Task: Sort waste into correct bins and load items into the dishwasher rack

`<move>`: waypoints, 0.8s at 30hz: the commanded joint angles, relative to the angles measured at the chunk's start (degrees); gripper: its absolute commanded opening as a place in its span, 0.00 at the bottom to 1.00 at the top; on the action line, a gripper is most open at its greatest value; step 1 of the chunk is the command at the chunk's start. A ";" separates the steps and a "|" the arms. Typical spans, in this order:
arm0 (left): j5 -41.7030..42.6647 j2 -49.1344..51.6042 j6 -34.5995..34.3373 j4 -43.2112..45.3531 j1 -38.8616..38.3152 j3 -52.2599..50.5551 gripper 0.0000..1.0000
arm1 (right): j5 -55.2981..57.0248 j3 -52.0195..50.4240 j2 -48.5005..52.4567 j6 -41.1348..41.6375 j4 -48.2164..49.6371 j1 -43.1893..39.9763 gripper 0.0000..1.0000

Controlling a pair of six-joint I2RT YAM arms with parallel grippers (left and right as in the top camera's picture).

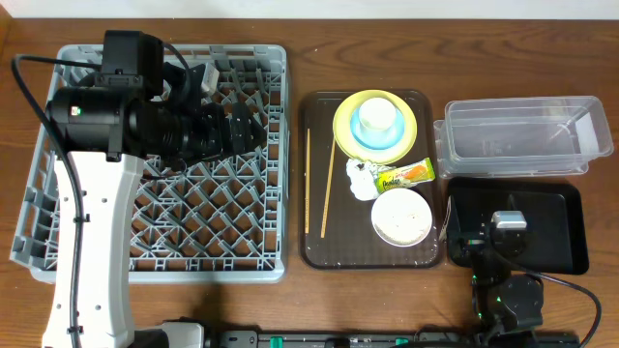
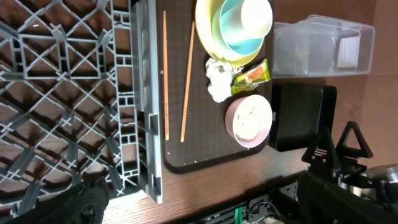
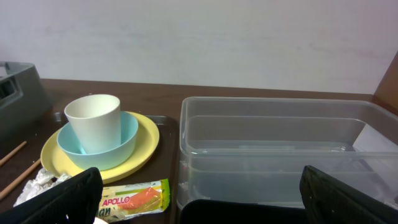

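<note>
On the brown serving tray (image 1: 314, 249), three o'clock of the dishwasher rack (image 1: 155, 208), the yellow plate (image 1: 343, 126), chopsticks (image 1: 328, 188), tissue (image 1: 360, 180) and wrapper (image 1: 406, 173) lie unsorted. The rack seems empty, though it is partly hidden. The left gripper (image 1: 247, 132) and right gripper (image 1: 484, 237) gape wide and hold nothing, so no step is done yet.

overhead: fixed high, straight down, far, whole table (image 1: 368, 29) | left wrist: above grey dishwasher rack (image 2: 144, 74), facing down, mid-range, view rotated | right wrist: low by the table, level toward back wall (image 3: 199, 37), close | shared by all three: brown serving tray (image 1: 348, 246), yellow plate (image 1: 340, 126), clear tub (image 1: 513, 135)
</note>
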 commanded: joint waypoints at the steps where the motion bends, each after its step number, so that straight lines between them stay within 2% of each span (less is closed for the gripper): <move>1: -0.31 -0.20 1.40 -0.20 0.33 0.90 0.98 | 0.02 -0.09 0.02 -0.24 -0.24 -0.39 0.99; 24: -1.64 -0.20 1.38 0.48 0.35 0.90 0.98 | 0.02 -0.09 0.02 -0.24 -0.24 -0.39 0.99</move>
